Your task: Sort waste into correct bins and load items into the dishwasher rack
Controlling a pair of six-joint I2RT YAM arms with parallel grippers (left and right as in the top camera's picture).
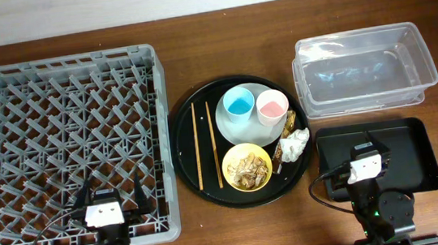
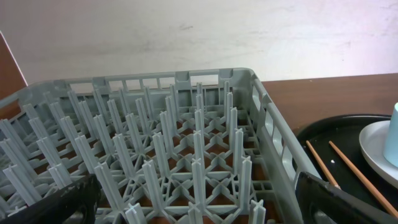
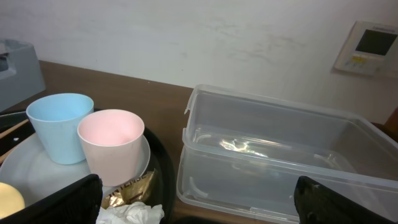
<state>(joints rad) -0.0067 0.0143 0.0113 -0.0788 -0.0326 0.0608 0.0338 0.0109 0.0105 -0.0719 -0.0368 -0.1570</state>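
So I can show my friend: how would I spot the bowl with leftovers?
Find the round black tray between the grey rack and the clear tub. At its bottom edge in the overhead view sits the yellow bowl, the only dish holding food scraps.

Matt grey plastic rack (image 1: 58, 64); clear glossy plastic tub (image 1: 360, 71); glossy black round tray (image 1: 181, 134); bare wooden chopsticks (image 1: 197, 145); crumpled paper tissue (image 1: 295, 144); polished wood tabletop (image 1: 219, 45).

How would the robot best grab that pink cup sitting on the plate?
Probably by the rim of the pink cup on its right side, coming straight down from above. It stands upright with its mouth open, so one part of the wall can be pinched. The blue cup stands close on its left, leaving little room there.
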